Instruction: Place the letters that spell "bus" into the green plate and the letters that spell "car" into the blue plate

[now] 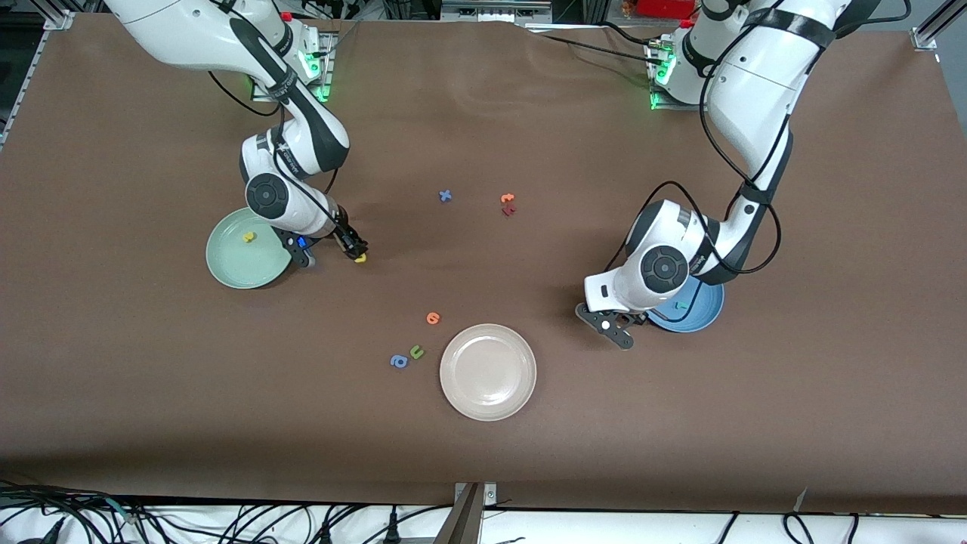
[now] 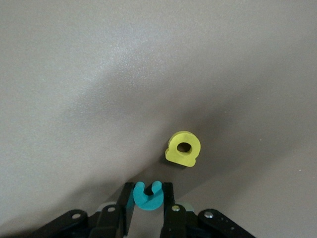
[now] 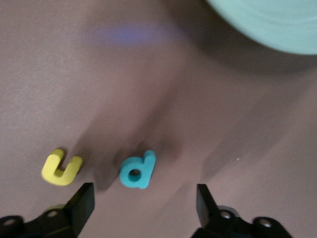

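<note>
In the left wrist view my left gripper [image 2: 148, 192] is shut on the teal c [image 2: 147, 196], low at the brown table beside the blue plate [image 1: 702, 317]. The yellow a [image 2: 184, 148] lies flat just ahead of it. A teal r [image 1: 681, 306] lies in the blue plate. My right gripper [image 1: 355, 248] [image 3: 143, 198] is open, low over the table beside the green plate [image 1: 242, 264] [image 3: 267, 22]. The teal d [image 3: 137, 170] lies just ahead of its fingertips, and the yellow u [image 3: 60, 167] [image 1: 360, 258] is next to that. A yellow s [image 1: 248, 237] rests in the green plate.
A beige plate [image 1: 487, 370] sits mid-table, nearer the front camera. An orange letter [image 1: 433, 318], a green u [image 1: 416, 351] and a blue a [image 1: 399, 362] lie beside it. A blue x [image 1: 446, 196], an orange letter [image 1: 508, 199] and a dark red letter [image 1: 509, 211] lie farther back.
</note>
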You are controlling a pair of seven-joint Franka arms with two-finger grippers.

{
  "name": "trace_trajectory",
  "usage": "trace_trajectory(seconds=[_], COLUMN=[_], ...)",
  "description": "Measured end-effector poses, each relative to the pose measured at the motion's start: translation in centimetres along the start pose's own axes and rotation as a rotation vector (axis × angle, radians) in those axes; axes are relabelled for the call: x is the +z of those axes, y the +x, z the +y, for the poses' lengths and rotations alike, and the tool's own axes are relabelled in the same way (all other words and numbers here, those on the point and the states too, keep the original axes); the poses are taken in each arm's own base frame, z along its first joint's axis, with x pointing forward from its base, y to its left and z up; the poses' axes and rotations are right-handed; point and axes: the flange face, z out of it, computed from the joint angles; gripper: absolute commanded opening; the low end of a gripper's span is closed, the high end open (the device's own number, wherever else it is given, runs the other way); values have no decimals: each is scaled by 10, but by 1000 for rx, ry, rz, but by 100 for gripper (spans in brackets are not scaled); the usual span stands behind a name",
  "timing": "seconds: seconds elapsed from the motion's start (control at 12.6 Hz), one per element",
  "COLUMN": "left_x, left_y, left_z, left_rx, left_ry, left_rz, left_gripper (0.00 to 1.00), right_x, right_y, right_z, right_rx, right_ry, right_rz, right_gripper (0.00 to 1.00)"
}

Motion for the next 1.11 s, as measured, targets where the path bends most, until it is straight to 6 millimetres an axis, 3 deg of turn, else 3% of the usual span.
trace_trajectory(seconds=[0.08,0.16,0.32,0.4,0.48,0.55,0.71,0.79,1.03,1.11], left_x=[-4,-14,-45,-59,-69,-73,-70,-68,-69,-69], left_y=[1,2,-4,-12,-23,-35,-56,-60,-47,-42], left_z=[-2,-5,-23,-42,-68,-96,-135,-140,-115,-103], left_rx=[-2,-6,-20,-8,5,9,-2,-4,34,50], left_ry=[2,6,25,56,76,79,68,64,50,42], left_rz=[4,3,-17,-32,-39,-41,-49,-52,-43,-38], left_gripper=[7,7,10,17,63,100,100,100,100,100], right_x=[0,0,0,0,0,1,1,1,4,6], right_y=[2,2,3,5,6,6,6,6,5,5], right_z=[1,2,2,3,3,3,3,3,5,6], right_rx=[-1,-7,-22,-23,-22,-21,-22,-22,-23,-23], right_ry=[-3,-4,-8,-9,-6,3,12,17,58,69], right_rz=[4,11,25,29,31,33,36,37,48,51], right_gripper=[68,62,63,63,63,63,63,62,62,56])
